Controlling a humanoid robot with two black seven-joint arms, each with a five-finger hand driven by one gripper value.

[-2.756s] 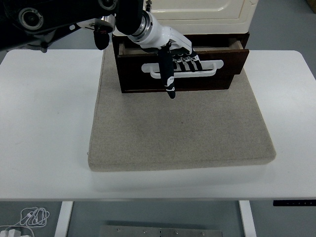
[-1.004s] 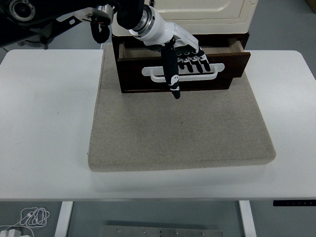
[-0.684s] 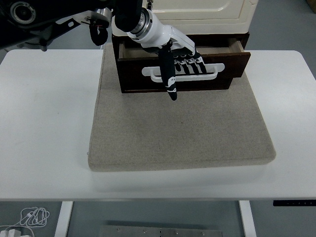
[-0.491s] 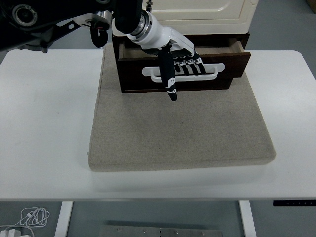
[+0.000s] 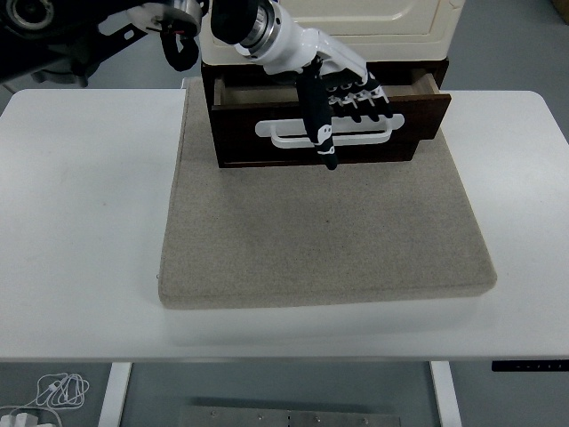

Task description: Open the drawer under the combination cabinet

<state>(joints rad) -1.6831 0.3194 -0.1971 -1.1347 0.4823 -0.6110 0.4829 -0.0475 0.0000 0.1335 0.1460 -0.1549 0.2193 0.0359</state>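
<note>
The dark brown drawer [image 5: 413, 133] under the cream cabinet [image 5: 373, 22] stands pulled out a little, and a strip of its inside shows behind the front panel. A white bar handle [image 5: 284, 133] runs across the front. My left hand [image 5: 343, 108] reaches in from the upper left and hovers at the front panel's upper part. Its fingers [image 5: 357, 100] are spread just above the handle and hold nothing. The black thumb [image 5: 322, 133] points down across the handle. My right arm is out of view.
The cabinet sits at the back of a beige felt mat [image 5: 320, 231] on the white table [image 5: 80, 222]. Coiled white cable [image 5: 58, 390] lies on the floor below the table's left front corner.
My left hand has slipped out of the handle and moved up and to the right; its fingers now sit above the bar. The drawer stays slightly open as before.
</note>
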